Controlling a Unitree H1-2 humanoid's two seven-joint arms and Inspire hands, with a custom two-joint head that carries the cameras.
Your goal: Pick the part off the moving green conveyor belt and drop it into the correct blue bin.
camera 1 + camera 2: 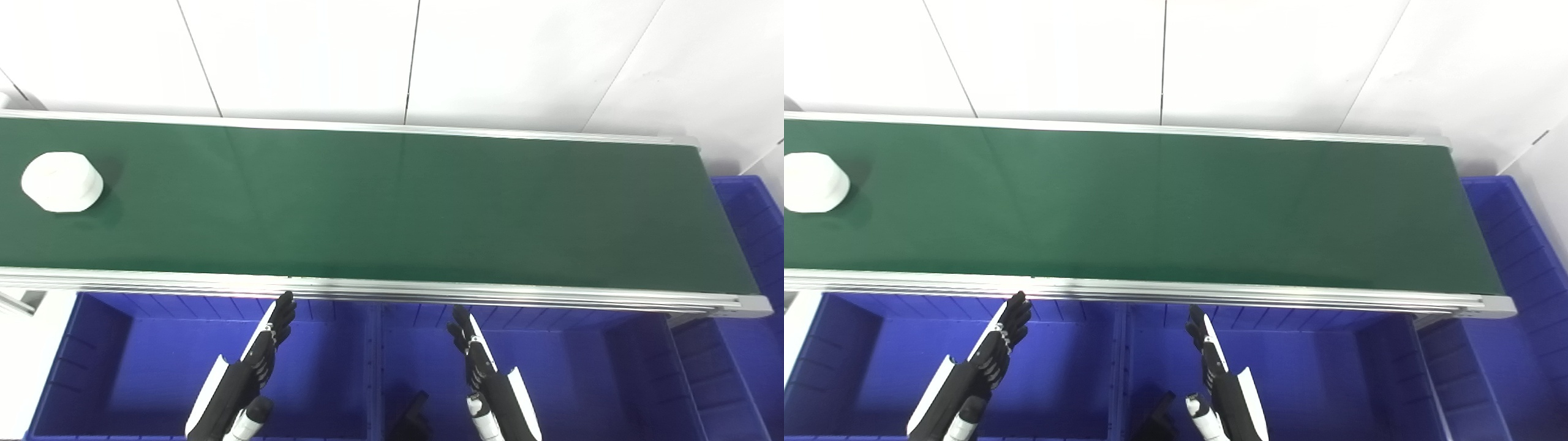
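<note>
Left eye view shows you the part (pixel 62 182), a chunky white piece with a faceted, nut-like outline, lying at the far left of the green conveyor belt (pixel 392 208). Your left hand (pixel 257 361) and right hand (pixel 481 361) hover released, fingers extended, over the blue bins (pixel 153 361), holding nothing.

Right eye view puts the part at the frame's left edge, partly cropped, well apart from both hands.

No legible text, label, brand, number or sign found on any surface in either view.
</note>
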